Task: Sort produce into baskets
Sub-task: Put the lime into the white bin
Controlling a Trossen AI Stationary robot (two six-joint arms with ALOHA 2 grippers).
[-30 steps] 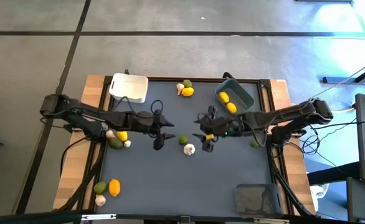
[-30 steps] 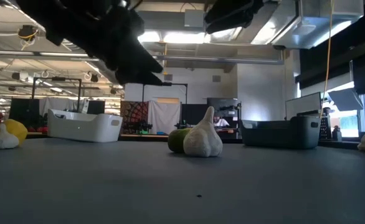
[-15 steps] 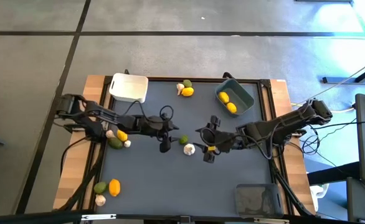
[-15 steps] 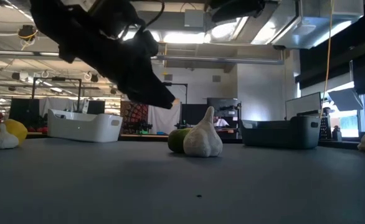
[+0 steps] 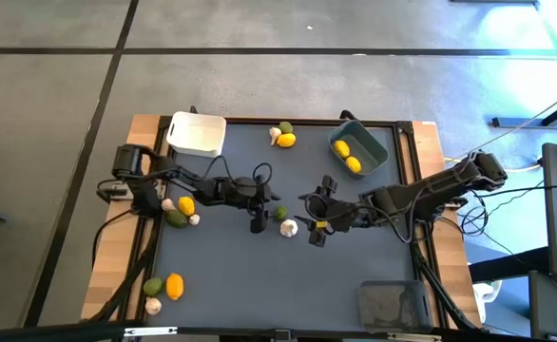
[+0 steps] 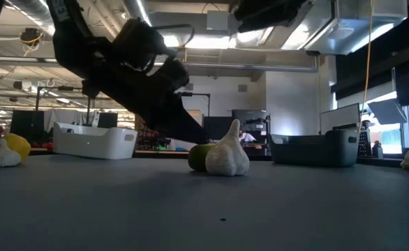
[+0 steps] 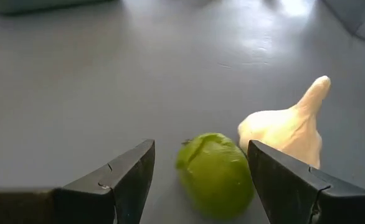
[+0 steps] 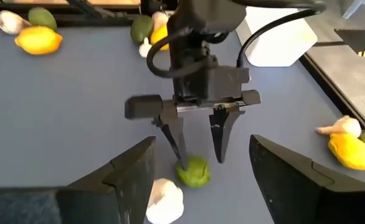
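Observation:
A green fruit (image 7: 213,174) lies on the dark mat at mid-table, with a garlic bulb (image 7: 288,134) right beside it. My left gripper (image 5: 261,215) is open and low, slanting down from the table's left, one finger on each side of that fruit (image 5: 280,213). My right gripper (image 5: 316,226) hangs open and empty above the mat, just right of the garlic (image 5: 289,228). The white basket (image 5: 198,134) stands at the far left. The blue-grey basket (image 5: 359,152) at the far right holds two lemons. The clear basket (image 5: 393,304) is near right. My left gripper has its open fingers (image 7: 123,180) on either side of the green fruit's middle (image 8: 195,171), coming in slanting from the table's left. The fruit rests on the mat. Whether a finger touches it, I cannot tell.
More produce lies around: a lemon, a green fruit and garlic at the far edge (image 5: 283,136), a cluster under the left arm (image 5: 180,211), another at the near left (image 5: 163,287), and a green fruit by the right arm (image 5: 390,219). The mat's near middle is bare.
My left gripper has come down and gone toward the table's right, to the green fruit, staying open. My right gripper has shifted a little toward the near edge. The fruit and garlic have kept their places.

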